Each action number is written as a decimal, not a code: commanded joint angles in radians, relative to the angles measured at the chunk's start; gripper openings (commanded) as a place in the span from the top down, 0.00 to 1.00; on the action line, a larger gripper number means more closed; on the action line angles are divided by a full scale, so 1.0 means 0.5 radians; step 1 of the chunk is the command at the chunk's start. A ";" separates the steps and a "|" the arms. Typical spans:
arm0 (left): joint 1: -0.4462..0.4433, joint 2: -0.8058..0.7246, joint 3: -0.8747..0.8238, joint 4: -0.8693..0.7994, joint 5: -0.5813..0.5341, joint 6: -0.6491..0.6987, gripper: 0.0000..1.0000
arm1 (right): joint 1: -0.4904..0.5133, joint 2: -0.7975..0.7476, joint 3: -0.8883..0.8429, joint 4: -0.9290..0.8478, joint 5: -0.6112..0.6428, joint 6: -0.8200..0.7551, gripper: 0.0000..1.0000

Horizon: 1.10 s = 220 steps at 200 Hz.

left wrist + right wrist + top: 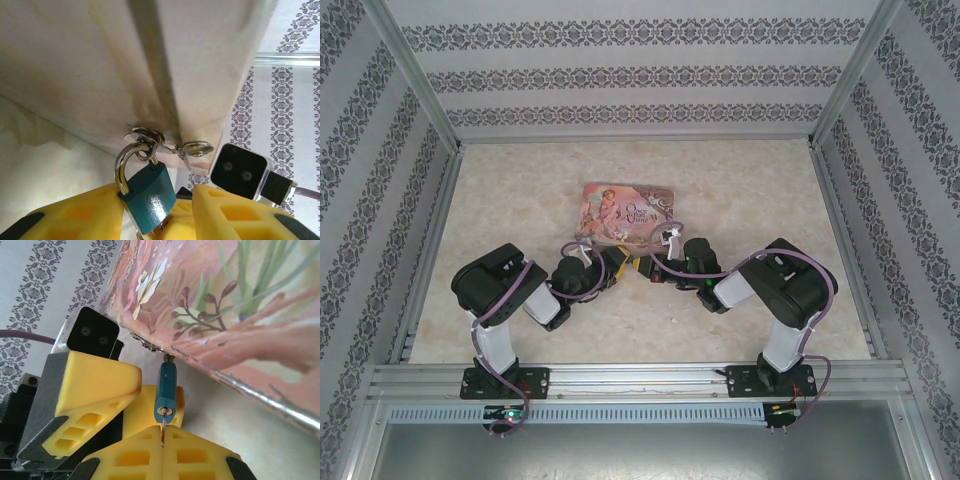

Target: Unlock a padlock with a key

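A small teal padlock with a thin silver shackle hangs from the metal clasp on the near front edge of the pink illustrated tin box. The left gripper brackets the lock with its yellow fingers spread and a gap beside the body, so nothing seems to steady it. Just below that box edge, the right gripper presses its fingers together on a thin metal key whose blade meets the keyhole. A twist could swing the loose lock and slip or bend the key, and a push could shove the box away. Both wrists crowd the box's front, while the marbled tabletop beside and behind the box offers room.
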 commanded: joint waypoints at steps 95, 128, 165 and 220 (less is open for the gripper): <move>0.018 -0.005 0.035 0.103 -0.010 0.030 0.82 | 0.040 -0.091 0.035 0.092 -0.074 0.078 0.99; 0.018 -0.062 0.011 0.103 -0.028 0.032 0.85 | 0.031 -0.153 0.004 0.061 -0.044 0.046 0.87; 0.018 -0.135 -0.014 0.075 -0.041 0.001 0.87 | 0.010 -0.316 -0.074 -0.067 0.032 -0.085 0.71; 0.018 -0.348 0.017 -0.222 -0.004 -0.009 0.87 | 0.032 -0.860 -0.132 -0.746 0.258 -0.638 0.57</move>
